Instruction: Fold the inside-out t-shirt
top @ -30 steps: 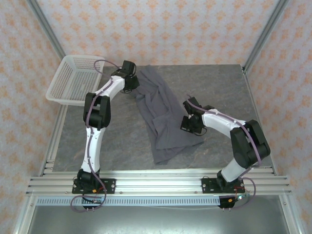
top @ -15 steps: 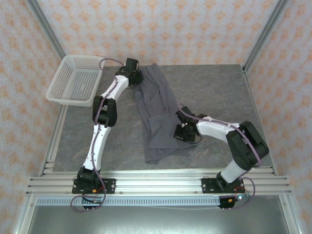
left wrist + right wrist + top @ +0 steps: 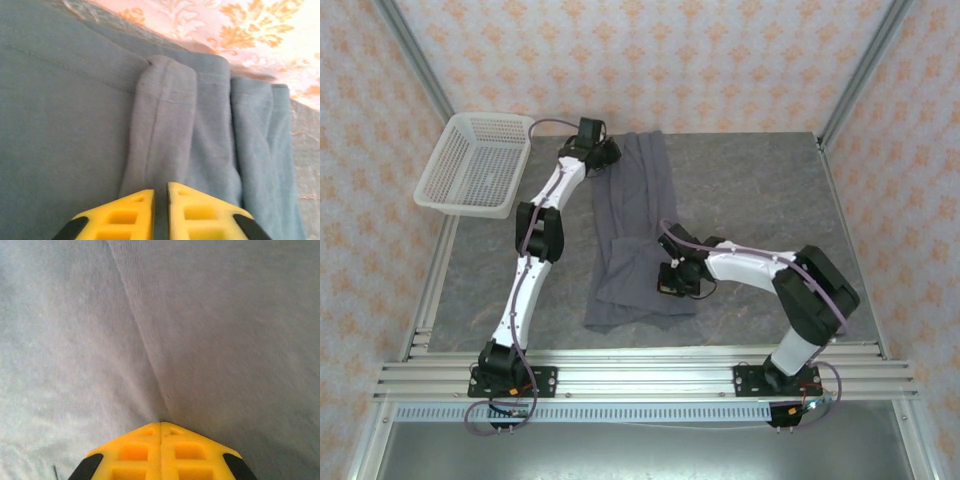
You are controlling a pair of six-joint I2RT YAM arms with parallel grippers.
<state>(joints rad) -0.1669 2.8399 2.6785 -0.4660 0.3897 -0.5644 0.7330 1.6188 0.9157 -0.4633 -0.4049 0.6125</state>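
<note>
**Grey t-shirt bunched lengthwise between two tools**

The t-shirt [image 3: 640, 200] lies on the surface [image 3: 760, 200] as a long, rumpled strip. It runs from the far edge, near the back wall, toward the near rail, where it widens. Sleeves, collar and tag cannot be made out among the folds.

The left tool [image 3: 610, 153] sits at the strip's far left corner, beside the basket [image 3: 470, 165]. From above, the wrist housing hides its fingertips. In the left wrist view the left tool [image 3: 161, 192] has its jaws a narrow slit apart, and a raised, stitched ridge of cloth runs down into that slit. Whether the cloth is pinched or free cannot be told.

The right tool [image 3: 672, 282] rests on the strip's right edge, toward its near end, with its tips covered by the arm. In the right wrist view the right tool [image 3: 161, 424] is clenched, its pads meeting on a seam-like line. A crease in the t-shirt [image 3: 210, 330] converges exactly on the tips, so a pinch of cloth is grasped there. The weave is blurred at this close range.
</note>
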